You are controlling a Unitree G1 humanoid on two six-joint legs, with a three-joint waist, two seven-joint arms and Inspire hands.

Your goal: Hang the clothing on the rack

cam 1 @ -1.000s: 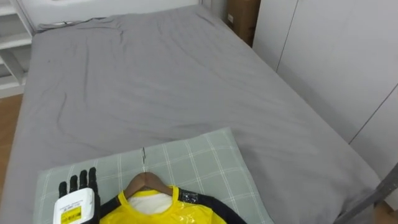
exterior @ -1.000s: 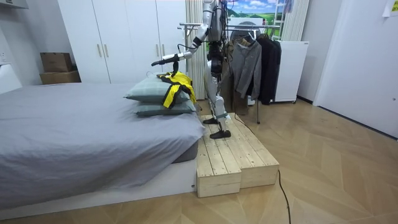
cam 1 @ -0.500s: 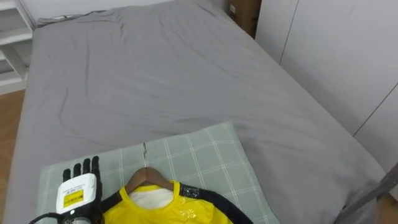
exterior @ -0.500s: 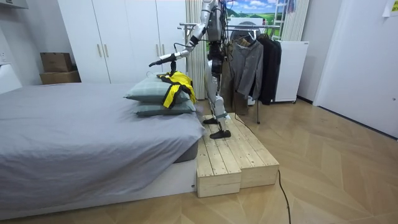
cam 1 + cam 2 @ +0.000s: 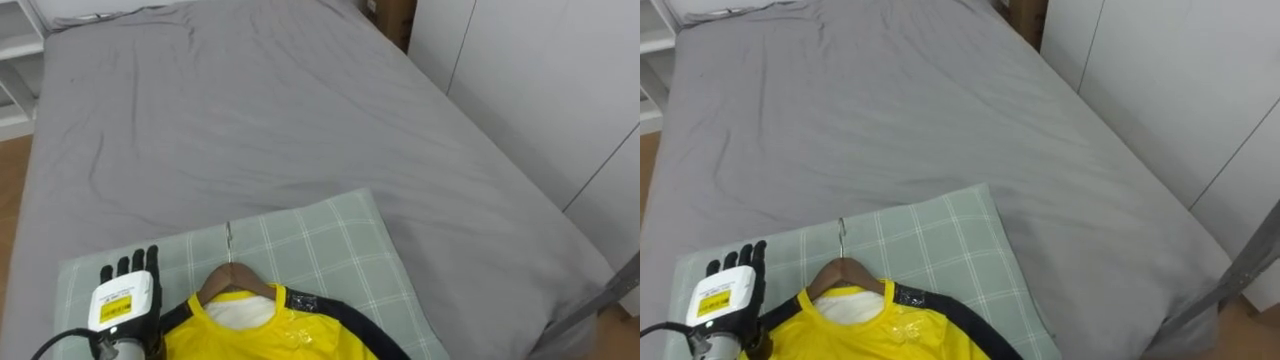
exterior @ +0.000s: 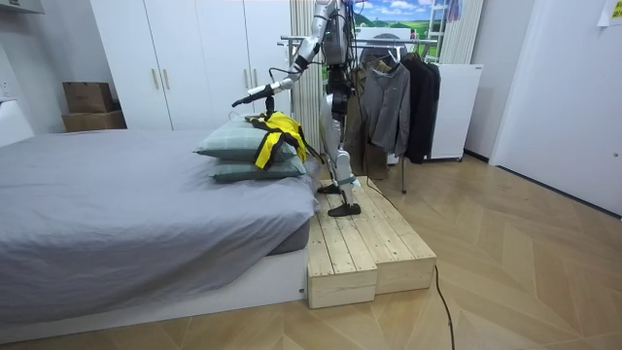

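The yellow, black-trimmed garment (image 5: 275, 335) on its brown wooden hanger (image 5: 236, 281) is lying flat on the pale green checked pillow (image 5: 320, 250) at the near end of the grey-sheeted bed (image 5: 250, 110), with the hanger's thin metal hook (image 5: 228, 240) pointing away from the robot. To pick it up well, the left robot hand (image 5: 128, 290) is likely needing to shift rightward and curl round the wooden neck just under the hook, not the glossy cloth, so the garment is hanging level when lifted. That robot hand is hovering over the pillow just beside the garment's left shoulder, its fingers lying straight and slightly apart, gripping nothing, with the hanger near but untouched.
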